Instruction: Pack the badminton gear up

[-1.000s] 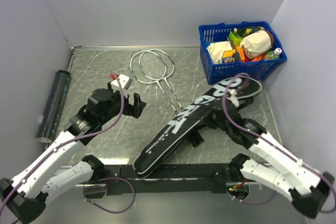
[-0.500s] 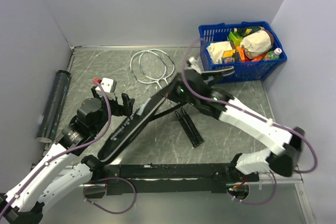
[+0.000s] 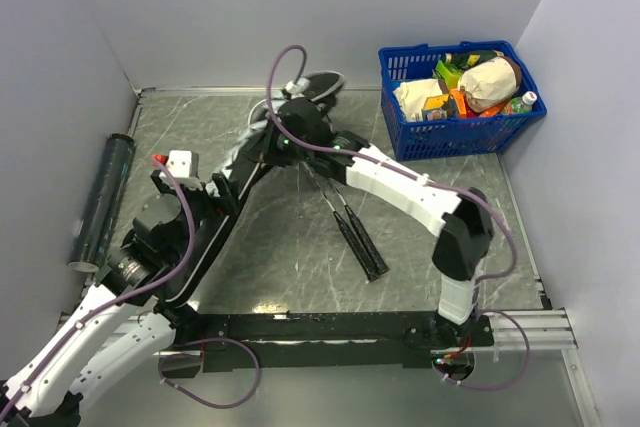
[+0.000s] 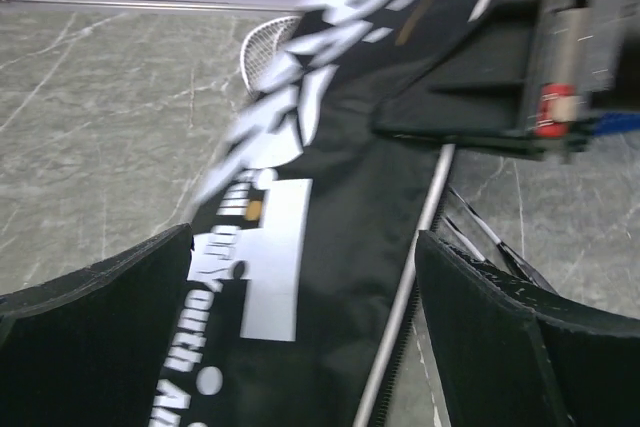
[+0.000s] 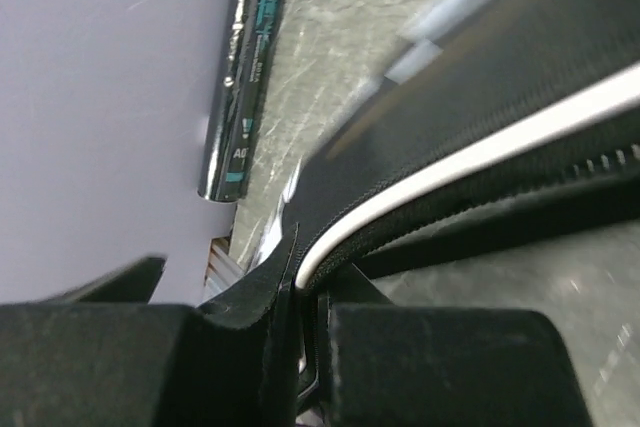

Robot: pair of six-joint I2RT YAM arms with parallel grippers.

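The black racket-shaped bag (image 3: 322, 82) with white lettering hangs tilted across the left half of the table, its narrow end low by my left arm. My right gripper (image 3: 270, 142) is shut on the bag's zipped, white-piped edge (image 5: 480, 147). My left gripper (image 3: 212, 197) stands wide open, its fingers (image 4: 90, 337) on either side of the bag (image 4: 330, 227) without pinching it. The two rackets lie partly under the bag and right arm; a head (image 4: 262, 47) and the dark handles (image 3: 358, 242) show. The long dark tube (image 3: 100, 202) lies along the left wall.
A blue basket (image 3: 455, 135) of groceries stands at the back right corner. Walls close the table on the left, back and right. The right arm stretches across the table's middle toward the back left.
My right arm has swung the bag from the right side up and across to the back left, over the rackets. My left arm has drawn back to the left, gripper still open.
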